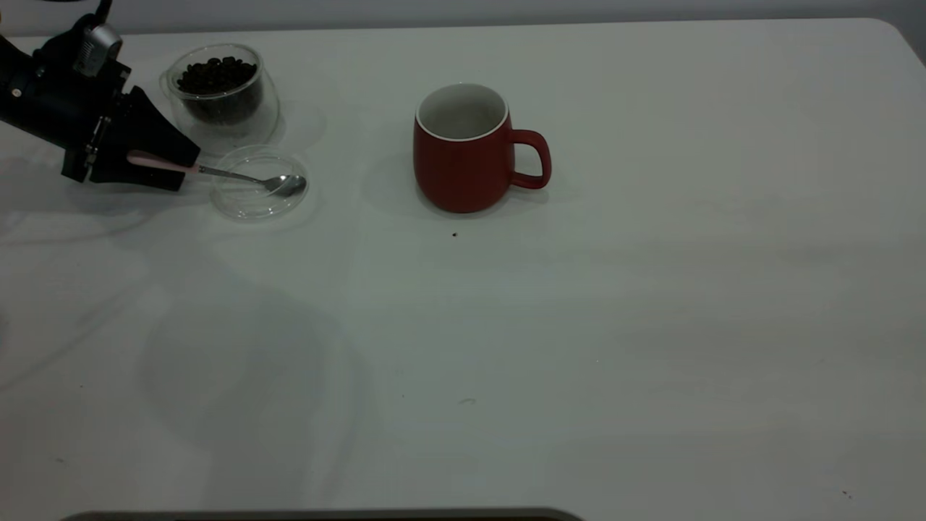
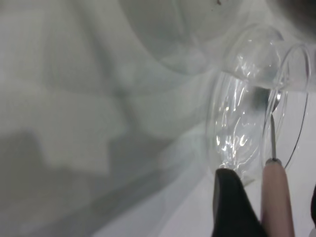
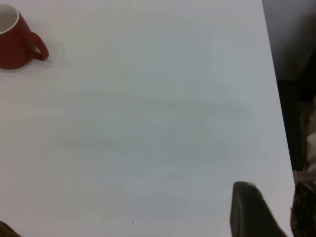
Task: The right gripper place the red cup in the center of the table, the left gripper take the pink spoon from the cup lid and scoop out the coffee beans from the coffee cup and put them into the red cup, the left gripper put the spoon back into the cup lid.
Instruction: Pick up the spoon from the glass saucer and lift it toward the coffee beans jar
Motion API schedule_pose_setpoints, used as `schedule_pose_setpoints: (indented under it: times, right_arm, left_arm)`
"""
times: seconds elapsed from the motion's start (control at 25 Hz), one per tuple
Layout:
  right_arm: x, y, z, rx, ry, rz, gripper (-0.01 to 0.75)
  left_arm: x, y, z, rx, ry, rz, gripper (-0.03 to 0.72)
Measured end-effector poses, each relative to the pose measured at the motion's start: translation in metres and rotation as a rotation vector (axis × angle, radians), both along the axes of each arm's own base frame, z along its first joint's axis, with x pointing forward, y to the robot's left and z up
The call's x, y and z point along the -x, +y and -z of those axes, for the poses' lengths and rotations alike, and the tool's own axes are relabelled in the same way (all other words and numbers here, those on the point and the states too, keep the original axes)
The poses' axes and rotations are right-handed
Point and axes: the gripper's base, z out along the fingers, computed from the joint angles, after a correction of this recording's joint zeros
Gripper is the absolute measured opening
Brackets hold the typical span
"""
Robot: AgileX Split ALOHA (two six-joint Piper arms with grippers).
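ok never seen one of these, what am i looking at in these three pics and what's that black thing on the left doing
This is a two-armed table robot, and the three pictures show one moment from three cameras. The wide picture comes from a camera outside the rig, looking down on the white table. The other two come from small cameras on each arm's wrist.

The black thing is the left gripper, the arm's pincer hand. Its fingers sit on either side of the pink handle of the pink spoon, whose metal bowl rests in the clear cup lid. They are closing but do not pinch it yet. Behind it stands the glass coffee cup of coffee beans. Near the middle stands the red cup, upright.

The right gripper shows only in its own wrist picture, far from the red cup.
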Motion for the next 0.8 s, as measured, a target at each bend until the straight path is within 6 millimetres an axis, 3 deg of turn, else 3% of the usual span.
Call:
schedule_pose_setpoints:
  times: [0.16,0.44,0.8]
  right_arm:
    - [0.000,0.000,0.000,0.000,0.000,0.000,0.239]
    - [0.000,0.000,0.000,0.000,0.000,0.000,0.239]
    - [0.000,0.000,0.000,0.000,0.000,0.000,0.239]
  left_arm:
    - [0.000,0.000,0.000,0.000,0.000,0.000,0.362]
    - [-0.002,0.002,-0.004,0.033,-0.009,-0.029,0.125]
    - [-0.003,0.011,-0.023,-0.018,-0.031,-0.017,0.113]
